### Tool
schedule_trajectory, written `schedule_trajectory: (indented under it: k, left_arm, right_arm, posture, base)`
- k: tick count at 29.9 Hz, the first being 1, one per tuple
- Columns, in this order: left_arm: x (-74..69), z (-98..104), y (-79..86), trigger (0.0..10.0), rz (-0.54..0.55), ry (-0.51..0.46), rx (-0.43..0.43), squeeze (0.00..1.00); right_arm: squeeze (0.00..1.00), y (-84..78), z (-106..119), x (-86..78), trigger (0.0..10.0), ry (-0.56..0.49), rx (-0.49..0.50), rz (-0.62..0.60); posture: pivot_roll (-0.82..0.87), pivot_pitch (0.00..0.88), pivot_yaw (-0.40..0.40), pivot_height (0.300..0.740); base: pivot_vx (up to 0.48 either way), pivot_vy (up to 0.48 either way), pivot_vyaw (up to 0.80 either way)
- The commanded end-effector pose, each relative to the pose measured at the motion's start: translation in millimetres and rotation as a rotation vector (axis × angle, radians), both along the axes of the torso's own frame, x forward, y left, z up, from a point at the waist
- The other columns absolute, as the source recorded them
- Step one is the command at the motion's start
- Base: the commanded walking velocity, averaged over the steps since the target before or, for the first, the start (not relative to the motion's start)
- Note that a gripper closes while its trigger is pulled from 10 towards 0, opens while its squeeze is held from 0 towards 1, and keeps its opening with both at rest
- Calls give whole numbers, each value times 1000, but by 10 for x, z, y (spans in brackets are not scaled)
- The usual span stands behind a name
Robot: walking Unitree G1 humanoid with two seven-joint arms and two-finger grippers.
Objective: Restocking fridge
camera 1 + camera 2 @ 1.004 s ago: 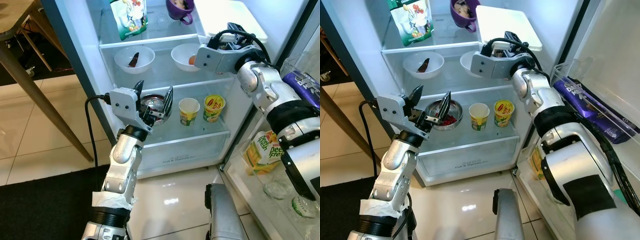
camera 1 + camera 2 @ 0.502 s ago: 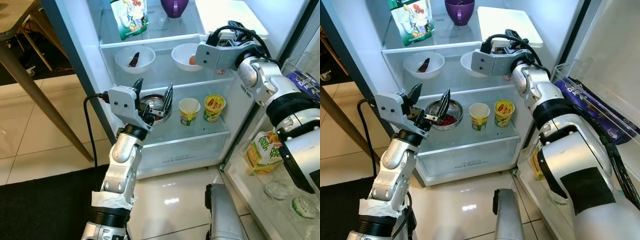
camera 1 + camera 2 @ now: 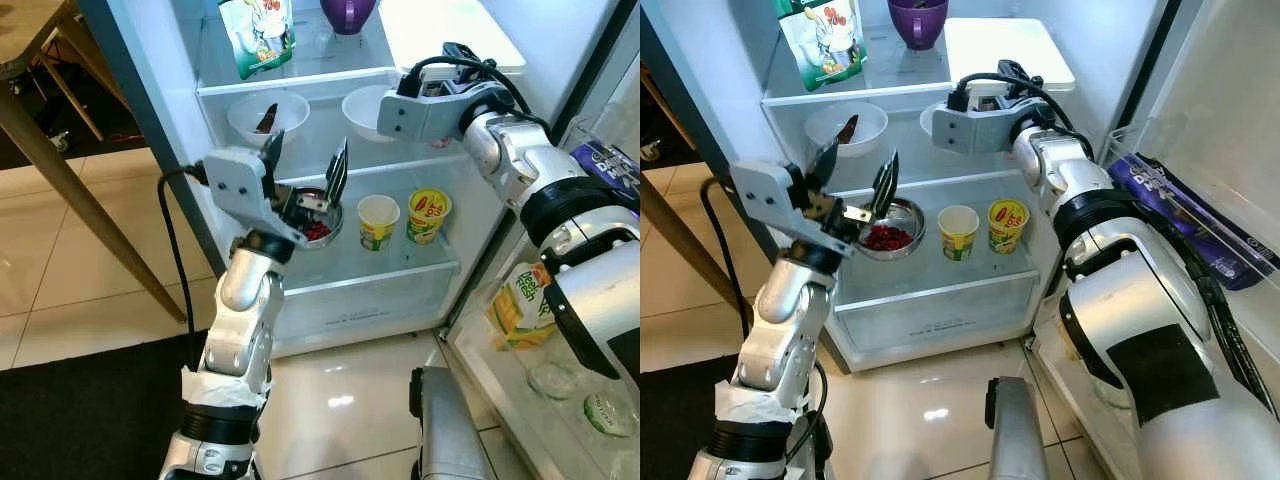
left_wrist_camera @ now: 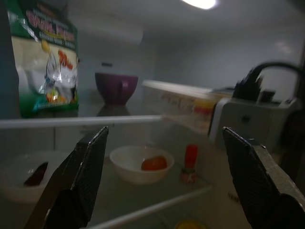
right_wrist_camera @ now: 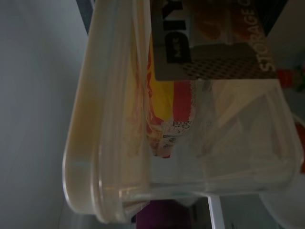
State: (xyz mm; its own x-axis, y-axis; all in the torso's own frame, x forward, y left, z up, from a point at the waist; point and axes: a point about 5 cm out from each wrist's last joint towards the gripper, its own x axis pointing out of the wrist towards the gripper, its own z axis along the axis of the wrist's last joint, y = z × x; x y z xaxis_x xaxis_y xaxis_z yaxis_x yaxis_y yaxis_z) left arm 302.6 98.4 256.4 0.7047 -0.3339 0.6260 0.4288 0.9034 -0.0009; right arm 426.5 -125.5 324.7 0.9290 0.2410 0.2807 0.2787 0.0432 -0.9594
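Left eye view: left hand point(image 3: 305, 172) open at steel bowl's point(image 3: 314, 215) 12 o'clock; right hand point(image 3: 452, 78) grip cannot tell, beside storage box point(image 3: 450, 28). Keep box level, slide slowly.

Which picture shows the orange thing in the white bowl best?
The left wrist view: the orange food sits plainly in the white bowl. In both eye views the right arm covers most of that bowl.

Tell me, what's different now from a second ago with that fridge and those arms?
The left gripper has risen, open, from in front of the steel bowl of red food to above it, uncovering it. The right arm has slid the lidded storage box to the left on the top shelf. The cups and white bowls haven't moved.
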Motion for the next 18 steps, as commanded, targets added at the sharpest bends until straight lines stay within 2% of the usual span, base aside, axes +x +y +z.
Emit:
schedule_trajectory:
  k: [1,6,18]
  left_arm:
    - [-12,32,-4,10000,-3,-6,-5,0]
    - [-32,82,-15,10000,-10,-19,-2,0]
    - [-111,83,-3,10000,-3,-2,-2,0]
  right_arm:
    - [0,47,68,-6,10000,-26,-15,12]
    - [0,124,147,-21,10000,-69,-27,36]
    - [0,176,157,-13,10000,-57,-67,18]
  posture:
    - [-46,200,7,471]
    - [-40,207,8,471]
    - [-12,235,-4,471]
  base:
    - [0,0,0]
    - [0,0,0]
    - [0,0,0]
